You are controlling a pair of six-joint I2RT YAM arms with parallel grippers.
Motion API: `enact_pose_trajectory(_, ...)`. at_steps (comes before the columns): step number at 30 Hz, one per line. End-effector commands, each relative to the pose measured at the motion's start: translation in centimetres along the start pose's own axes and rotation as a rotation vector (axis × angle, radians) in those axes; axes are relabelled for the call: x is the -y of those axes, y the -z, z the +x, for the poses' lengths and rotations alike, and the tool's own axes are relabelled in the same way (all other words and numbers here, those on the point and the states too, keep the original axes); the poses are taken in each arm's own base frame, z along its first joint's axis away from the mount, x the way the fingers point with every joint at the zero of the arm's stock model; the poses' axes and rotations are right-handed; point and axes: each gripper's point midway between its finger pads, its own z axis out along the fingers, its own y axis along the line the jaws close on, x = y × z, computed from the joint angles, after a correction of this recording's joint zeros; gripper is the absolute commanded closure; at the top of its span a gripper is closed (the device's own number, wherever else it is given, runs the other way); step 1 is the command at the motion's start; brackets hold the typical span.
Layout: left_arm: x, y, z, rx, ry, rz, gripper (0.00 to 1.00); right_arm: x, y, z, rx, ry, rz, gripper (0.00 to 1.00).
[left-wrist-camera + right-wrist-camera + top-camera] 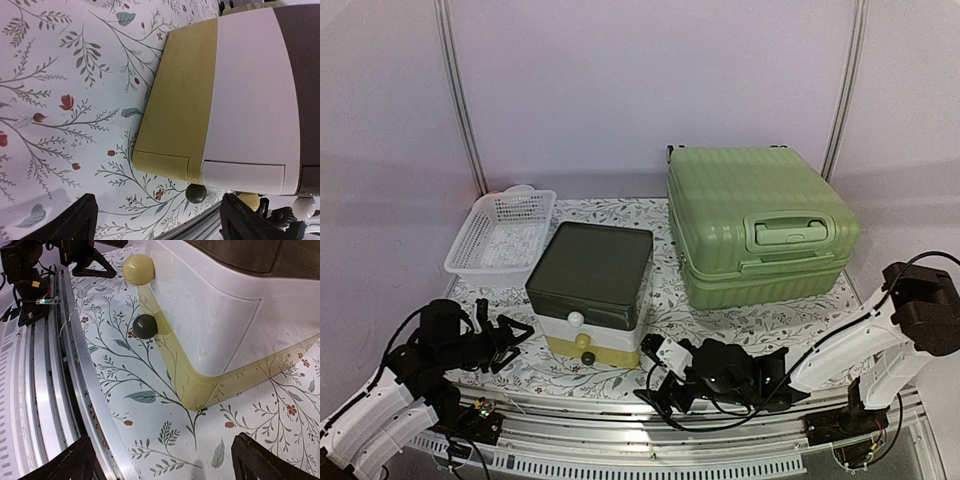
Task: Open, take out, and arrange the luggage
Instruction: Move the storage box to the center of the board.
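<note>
The luggage (760, 228), a large light-green ribbed suitcase, lies shut and flat at the back right of the table with its recessed handle (788, 232) facing the front. It does not show clearly in either wrist view. My left gripper (518, 343) (160, 226) hovers low at the front left, open and empty, pointing at the drawer box. My right gripper (655, 375) (165, 466) is low at the front centre, open and empty, well short of the luggage. Only the floral cloth lies between each pair of fingers.
A dark-lidded white-and-yellow drawer box (592, 290) (240, 90) (225, 315) stands left of the luggage, with a cream knob (138, 269) and a dark knob (145, 326) on its front. A white mesh basket (500, 235) sits back left. A metal rail (75, 390) edges the table front.
</note>
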Motion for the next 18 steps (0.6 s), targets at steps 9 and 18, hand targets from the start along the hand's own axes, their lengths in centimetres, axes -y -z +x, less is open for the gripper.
enact_pose_trajectory(9,-0.5,-1.8,2.1,-0.099,-0.013,0.071,0.22,3.7,-3.7,-1.8,0.103,-0.07,0.116,0.12)
enact_pose_trajectory(18,-0.4,-2.1,1.7,-0.082,-0.033,0.081,0.22,6.0,-5.9,-1.5,0.119,-0.076,0.121,0.18)
